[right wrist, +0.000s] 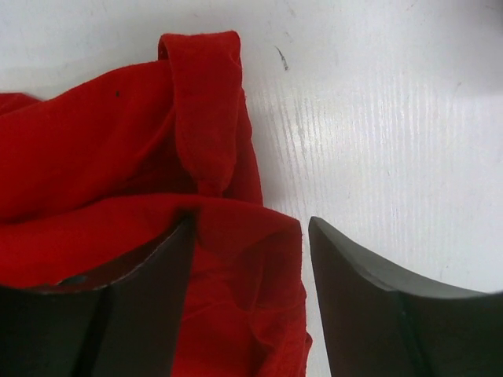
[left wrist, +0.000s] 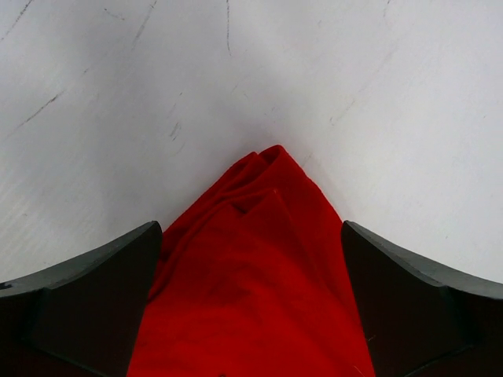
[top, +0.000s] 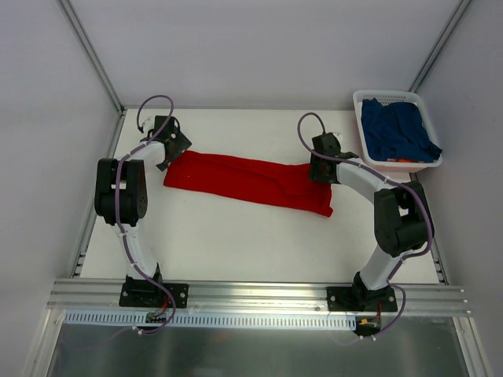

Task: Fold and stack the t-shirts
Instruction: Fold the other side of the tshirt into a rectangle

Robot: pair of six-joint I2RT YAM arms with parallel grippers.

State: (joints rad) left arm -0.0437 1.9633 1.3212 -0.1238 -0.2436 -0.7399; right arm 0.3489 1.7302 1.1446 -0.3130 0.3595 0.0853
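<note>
The red t-shirt (top: 247,182) lies on the white table as a long folded strip running from back left to right. My left gripper (top: 170,159) is at its left end; in the left wrist view (left wrist: 251,236) the jaws stand wide apart with the shirt's corner (left wrist: 251,298) between them. My right gripper (top: 321,171) is at the shirt's right end; in the right wrist view (right wrist: 251,228) it is open, with a red fold (right wrist: 94,157) between the fingers and a bare gap beside the right finger. The navy t-shirt (top: 397,129) lies crumpled in the basket.
The white plastic basket (top: 393,96) stands at the back right corner, close behind the right arm. White walls enclose the table on the left, back and right. A metal rail runs along the near edge by the arm bases.
</note>
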